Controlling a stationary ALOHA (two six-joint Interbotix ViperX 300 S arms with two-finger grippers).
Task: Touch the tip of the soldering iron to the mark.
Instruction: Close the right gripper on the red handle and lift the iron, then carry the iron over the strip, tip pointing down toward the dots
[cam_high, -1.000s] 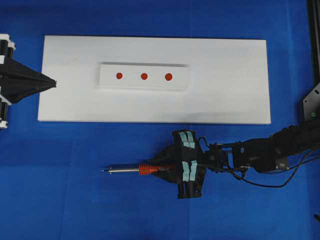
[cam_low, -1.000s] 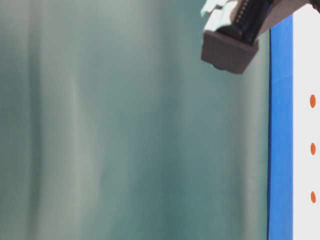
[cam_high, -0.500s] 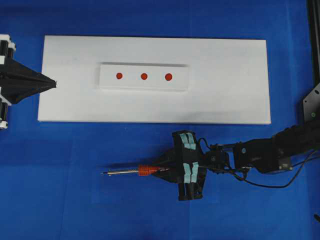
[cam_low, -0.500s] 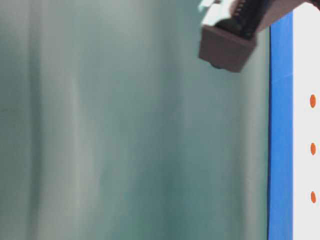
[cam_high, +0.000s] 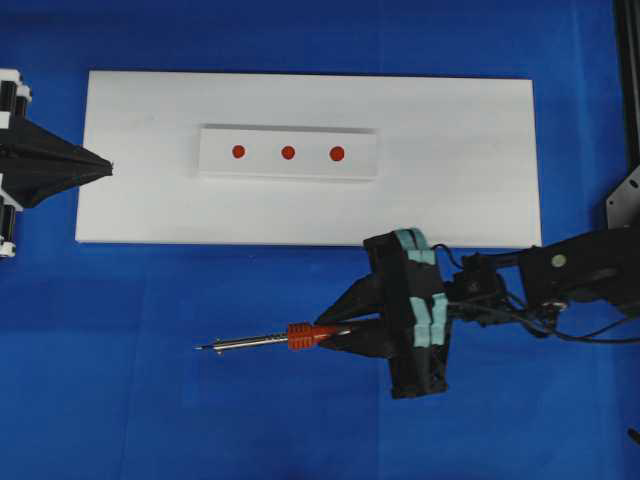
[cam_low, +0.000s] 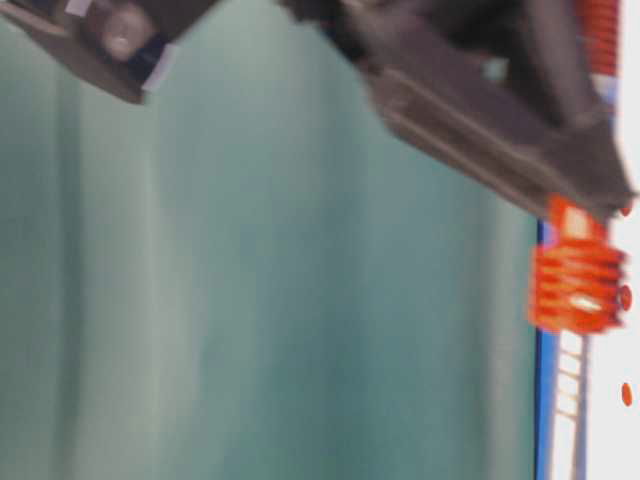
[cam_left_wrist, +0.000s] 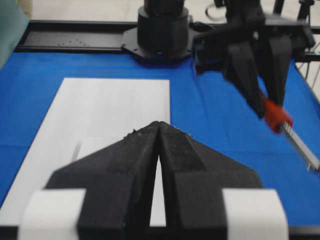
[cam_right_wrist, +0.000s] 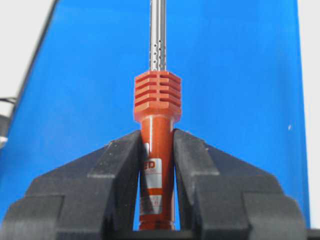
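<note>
The soldering iron (cam_high: 300, 335) has an orange-red handle and a silver shaft that points left, over the blue cloth in front of the white board. My right gripper (cam_high: 335, 335) is shut on its handle (cam_right_wrist: 156, 100), and the fingers (cam_right_wrist: 120, 155) press both sides. The mark (cam_high: 288, 153) is the centre one of three red dots on a raised white block (cam_high: 360, 160); the iron's tip is well short of it and to its left. At table level, the ribbed orange collar (cam_low: 575, 285) shows blurred beside the mark (cam_low: 626, 297). My left gripper (cam_high: 108, 167) is shut and empty at the board's left edge (cam_left_wrist: 159, 123).
The block lies on a large white board (cam_high: 450, 150) on a blue cloth (cam_high: 150, 400). The iron's black cord (cam_high: 580, 335) trails along the right arm. A black frame rail (cam_high: 628, 80) runs down the right edge.
My right gripper has risen off the cloth with the iron and shifted right. Gripper and iron have come into the table-level view. The left gripper has not moved.
</note>
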